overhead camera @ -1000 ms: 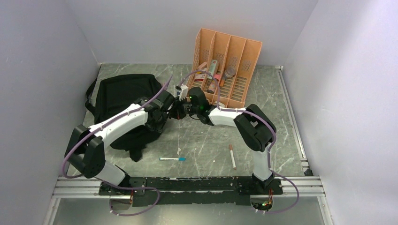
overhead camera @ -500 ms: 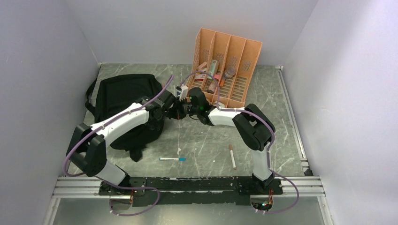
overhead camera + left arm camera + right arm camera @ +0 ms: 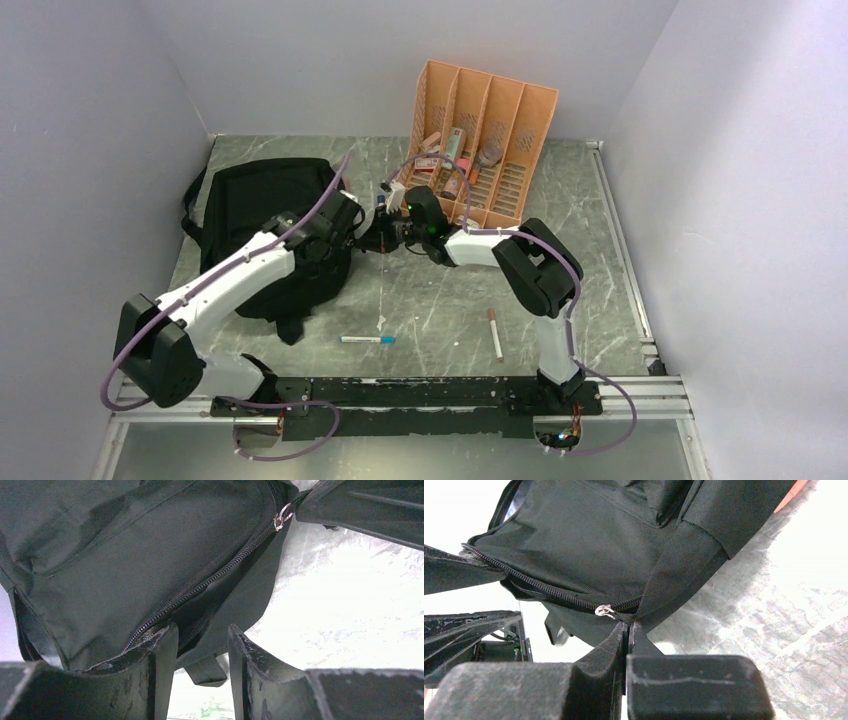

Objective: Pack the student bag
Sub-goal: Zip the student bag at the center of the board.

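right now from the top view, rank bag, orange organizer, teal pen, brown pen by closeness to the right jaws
1. student bag, at the right jaws
2. orange organizer, just behind
3. teal pen, front centre
4. brown pen, front right

Open table (image 3: pixel 610 240) at right, orange organizer (image 3: pixel 500 120) blocks far side, student bag (image 3: pixel 255 200) crowds left

The table (image 3: pixel 440 290) has a grey-green marbled top, closed in by pale walls on three sides. A black bag (image 3: pixel 265 200) lies on its far left part, slumped, with straps spilling off its left edge and a flap hanging toward the near side. An orange organizer (image 3: pixel 530 110) stands at the far middle, just right of the bag. A teal marker (image 3: pixel 367 339) lies near the front centre, a small white scrap (image 3: pixel 383 322) just beyond it, and a pinkish pen (image 3: pixel 495 333) well to the right.
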